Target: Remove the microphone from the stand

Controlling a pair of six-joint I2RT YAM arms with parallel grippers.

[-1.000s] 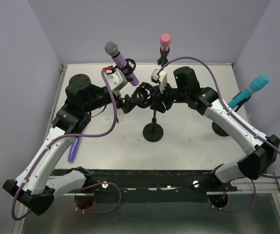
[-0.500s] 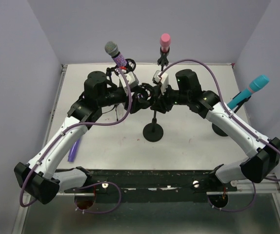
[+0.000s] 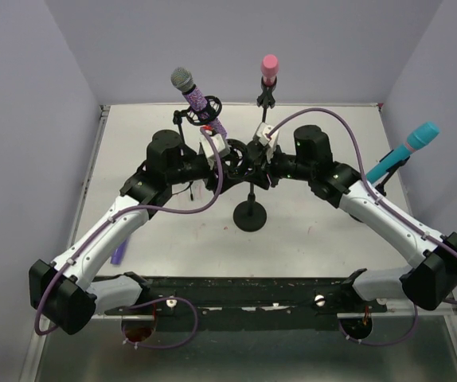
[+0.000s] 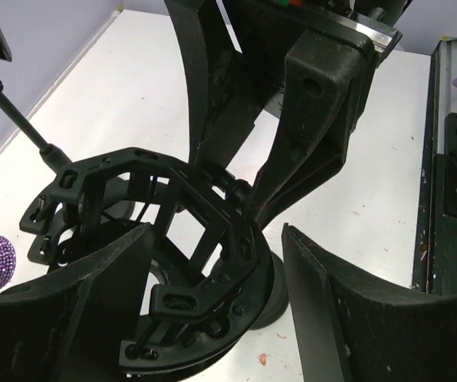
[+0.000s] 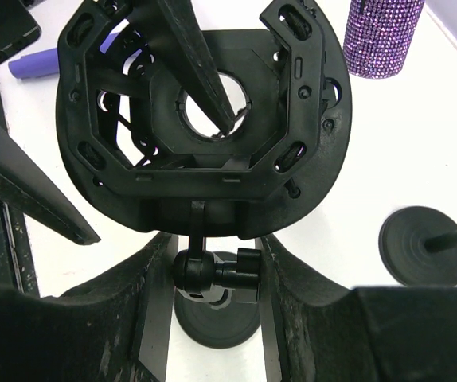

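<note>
Where the arms met, top view: both flanked the black shock mount (image 3: 240,155) at frame centre, on its stand (image 3: 250,215).
Microphones, top view: the purple microphone (image 3: 201,99) stood upper left in its own ring holder (image 3: 210,104), just beyond the left gripper (image 3: 227,153) and untouched. The pink microphone (image 3: 269,68) at top centre and the teal microphone (image 3: 408,147) at the right edge sat in clips.
Left wrist view: the jaws were parted astride the mount's cage, with a gap on the right side, and held nothing.
Right wrist view: the right gripper (image 5: 212,267) looked clamped on the swivel joint (image 5: 215,276) below the mount.
Mount's contents: the central ring (image 5: 212,99) showed no microphone, only a dark finger in front of it.
Doing it well: likely keep the joint braced, grip a microphone's body rather than the cage, and pull along the holder's axis.
</note>
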